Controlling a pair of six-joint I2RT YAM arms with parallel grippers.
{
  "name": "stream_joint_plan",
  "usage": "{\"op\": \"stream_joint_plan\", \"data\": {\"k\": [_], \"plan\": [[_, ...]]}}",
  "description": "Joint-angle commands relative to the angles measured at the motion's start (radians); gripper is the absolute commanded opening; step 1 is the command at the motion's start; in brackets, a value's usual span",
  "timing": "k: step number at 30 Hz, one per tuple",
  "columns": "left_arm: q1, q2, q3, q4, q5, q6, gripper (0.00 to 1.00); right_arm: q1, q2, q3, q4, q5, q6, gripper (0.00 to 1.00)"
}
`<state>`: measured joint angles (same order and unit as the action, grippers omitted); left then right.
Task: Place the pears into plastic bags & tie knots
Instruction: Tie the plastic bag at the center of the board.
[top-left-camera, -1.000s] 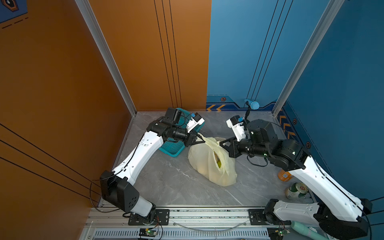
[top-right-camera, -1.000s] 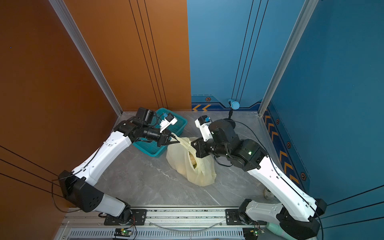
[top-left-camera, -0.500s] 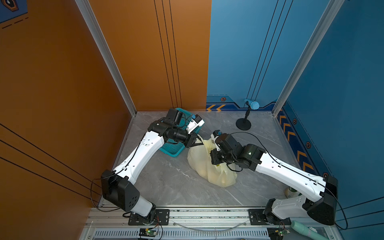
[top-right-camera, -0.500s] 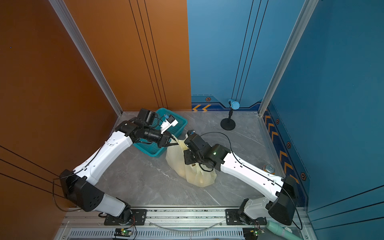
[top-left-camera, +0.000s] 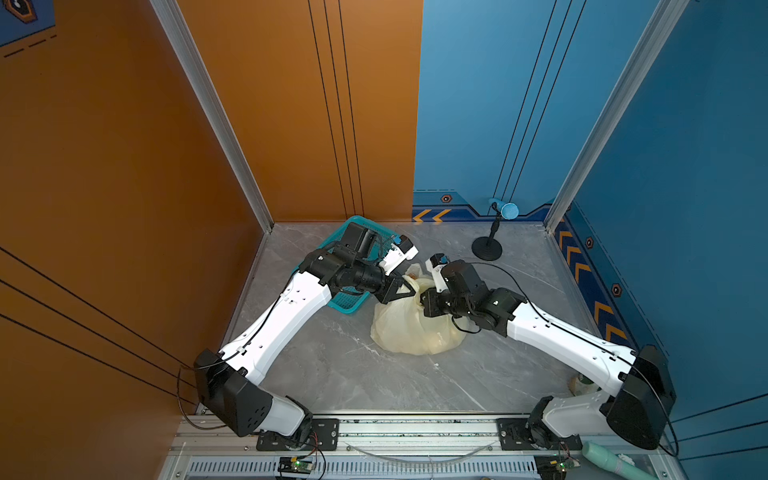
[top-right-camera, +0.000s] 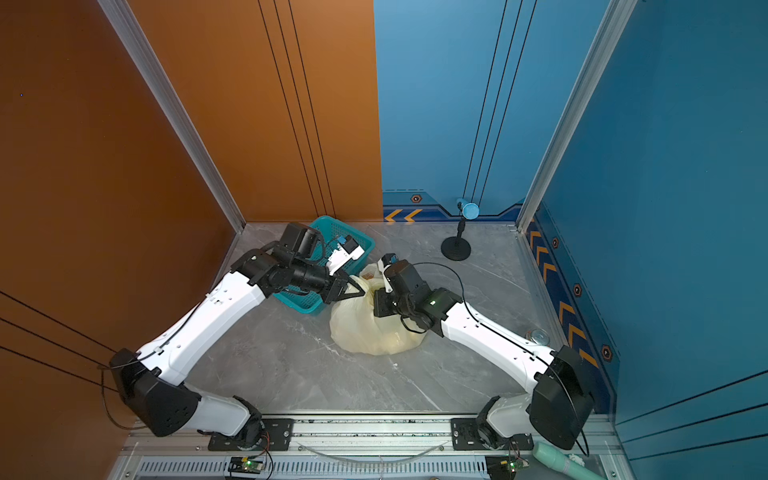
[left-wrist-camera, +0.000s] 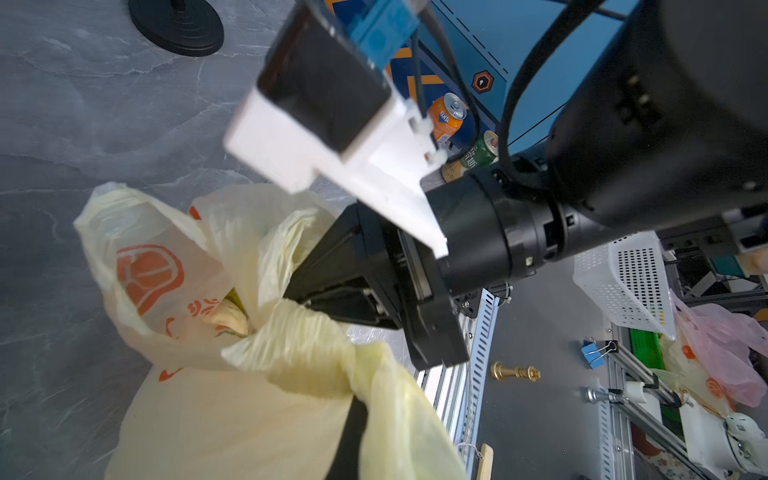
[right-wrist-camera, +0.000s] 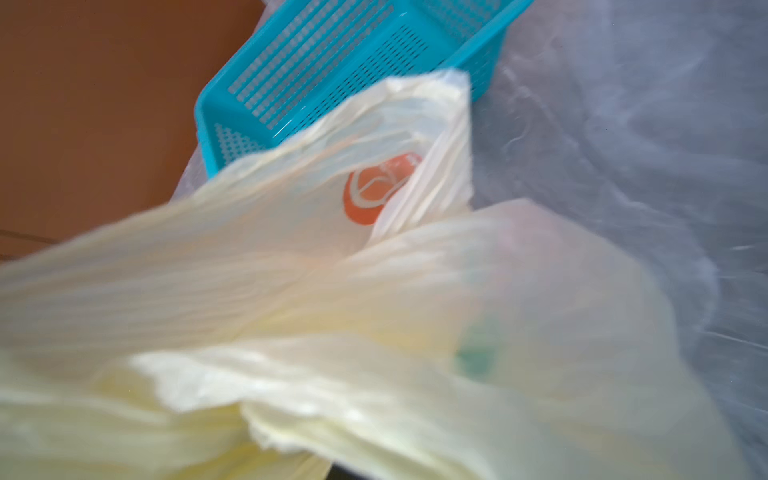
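Fingers (left-wrist-camera: 351, 432) of the left gripper (top-left-camera: 409, 291) are closed together, clamped on a twisted handle strip (left-wrist-camera: 299, 353) of the plastic bag (top-left-camera: 411, 328). Right gripper (top-left-camera: 420, 300) fingers are likewise closed, clamped on bunched plastic at the bag's top; their tips are hidden. Both grippers meet just below frame centre in both top views. The bag rests on the grey tabletop (top-left-camera: 332, 374), just beside the teal basket (top-right-camera: 340, 232) at its upper left. One of the pears (left-wrist-camera: 228, 316), pale, shows inside the bag mouth; the rest are hidden by plastic.
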<state>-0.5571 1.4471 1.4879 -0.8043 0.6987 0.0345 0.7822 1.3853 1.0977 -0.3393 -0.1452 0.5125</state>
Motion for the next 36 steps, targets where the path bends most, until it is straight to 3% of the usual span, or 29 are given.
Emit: {"op": "stream_joint_plan", "data": {"k": [1, 5, 8, 14, 16, 19, 23, 25, 27, 30, 31, 33, 36], "plan": [[-0.032, -0.036, 0.013, 0.021, -0.057, -0.045, 0.00, 0.020, 0.012, -0.062, 0.073, -0.122, -0.006, 0.00], [-0.064, -0.053, -0.005, 0.021, -0.065, -0.079, 0.00, 0.019, 0.023, -0.147, 0.307, -0.007, 0.040, 0.00], [-0.091, -0.082, -0.043, 0.020, -0.081, -0.116, 0.02, 0.005, 0.053, -0.210, 0.595, 0.034, 0.035, 0.00], [-0.146, -0.129, -0.092, 0.048, -0.101, -0.208, 0.03, -0.022, 0.192, -0.232, 1.110, -0.185, 0.087, 0.00], [-0.163, -0.150, -0.098, 0.059, -0.126, -0.228, 0.07, -0.018, 0.227, -0.246, 1.226, -0.232, 0.109, 0.00], [-0.162, -0.190, -0.107, 0.076, -0.177, -0.257, 0.30, -0.013, 0.271, -0.270, 1.373, -0.270, 0.138, 0.00], [-0.115, -0.246, -0.093, 0.092, -0.205, -0.294, 0.66, -0.008, 0.283, -0.265, 1.380, -0.314, 0.125, 0.00], [-0.086, -0.276, -0.092, 0.099, -0.205, -0.304, 0.76, -0.007, 0.284, -0.261, 1.377, -0.340, 0.111, 0.00], [-0.051, -0.308, -0.098, 0.099, -0.214, -0.311, 0.79, -0.009, 0.285, -0.257, 1.375, -0.369, 0.103, 0.00], [0.021, -0.355, -0.133, 0.095, -0.251, -0.331, 0.77, -0.008, 0.288, -0.245, 1.366, -0.416, 0.102, 0.00], [0.044, -0.369, -0.146, 0.087, -0.277, -0.341, 0.72, -0.008, 0.290, -0.236, 1.362, -0.437, 0.102, 0.00], [0.102, -0.391, -0.176, 0.058, -0.323, -0.363, 0.50, -0.004, 0.296, -0.224, 1.351, -0.479, 0.103, 0.00], [0.175, -0.408, -0.228, 0.039, -0.283, -0.394, 0.28, 0.001, 0.301, -0.215, 1.356, -0.533, 0.102, 0.00]]}}
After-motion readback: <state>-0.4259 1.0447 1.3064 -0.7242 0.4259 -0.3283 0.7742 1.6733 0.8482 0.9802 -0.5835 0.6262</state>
